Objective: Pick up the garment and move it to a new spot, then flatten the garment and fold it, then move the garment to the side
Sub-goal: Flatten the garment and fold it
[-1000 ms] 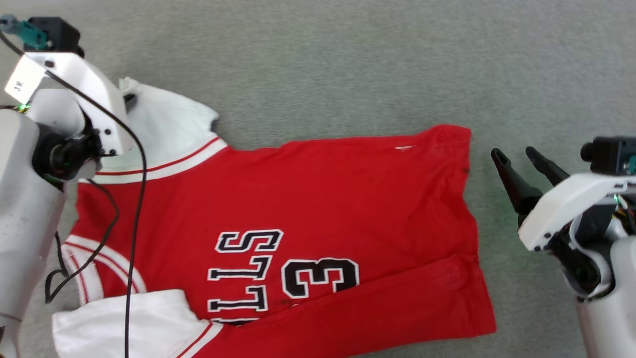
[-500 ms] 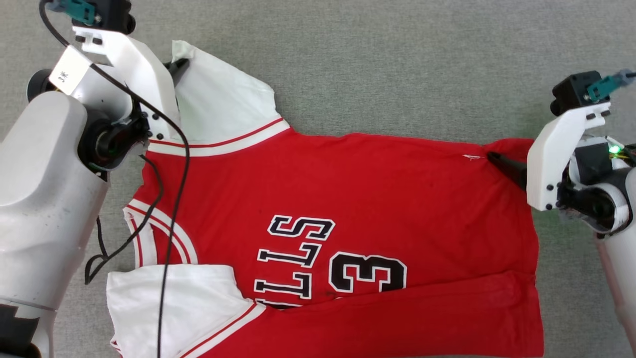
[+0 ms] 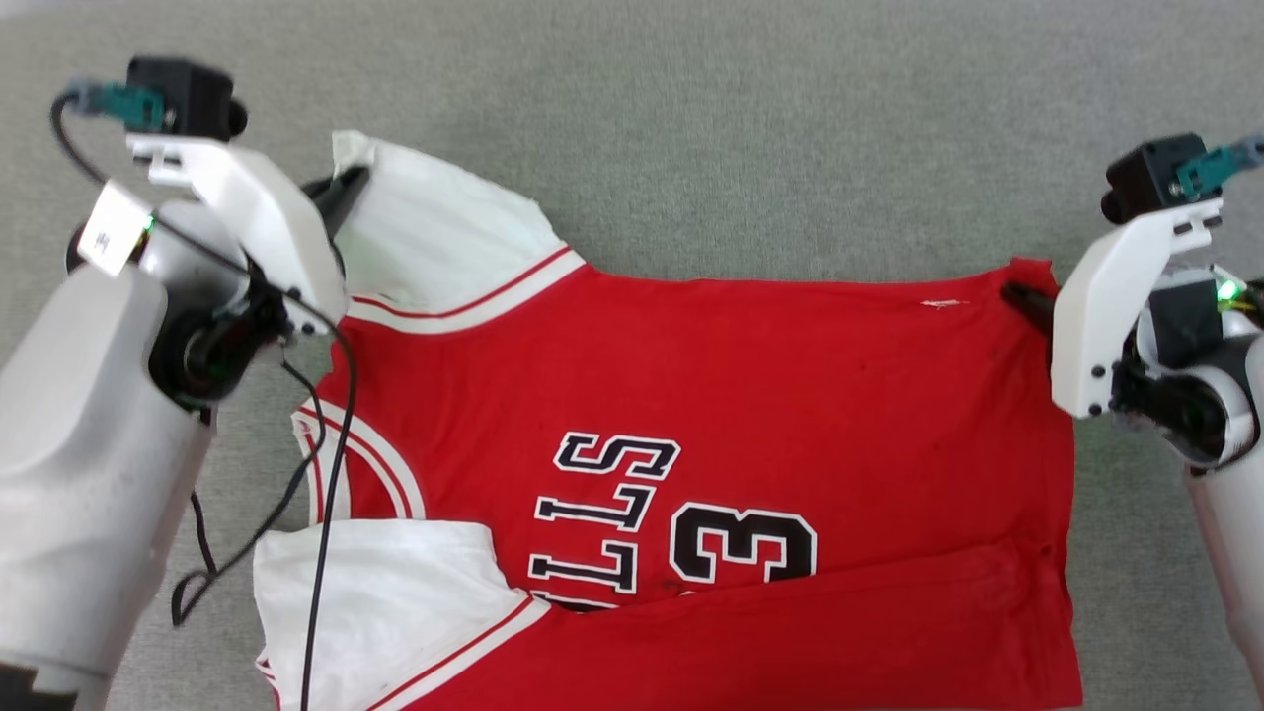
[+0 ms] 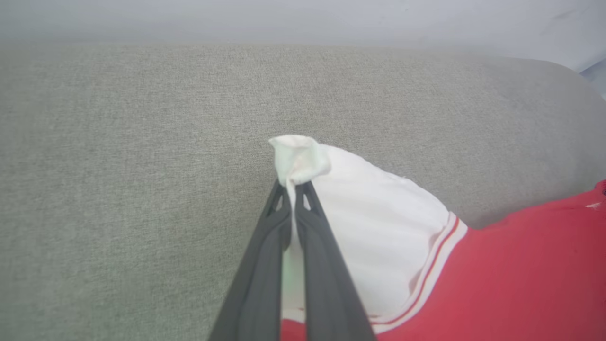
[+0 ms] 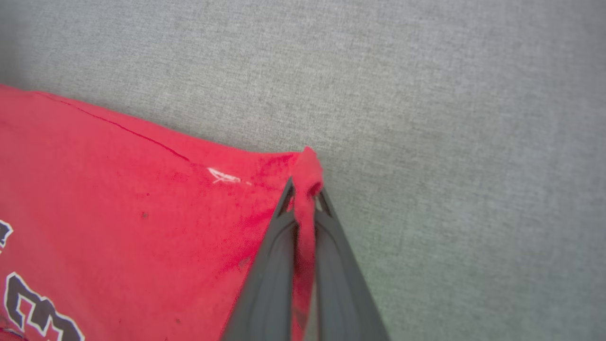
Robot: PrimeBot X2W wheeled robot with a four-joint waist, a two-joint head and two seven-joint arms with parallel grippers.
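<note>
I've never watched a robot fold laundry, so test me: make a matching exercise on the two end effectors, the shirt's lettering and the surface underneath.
Column one:
1. left end effector
2. right end effector
3. lettering
4. surface

Column two:
A. grey fabric
B. shut on the T-shirt's red corner
C. black, outlined in white
D. shut on the tip of a white sleeve

Pairs: 1-D, 2-B, 3-C, 4-A.
</note>
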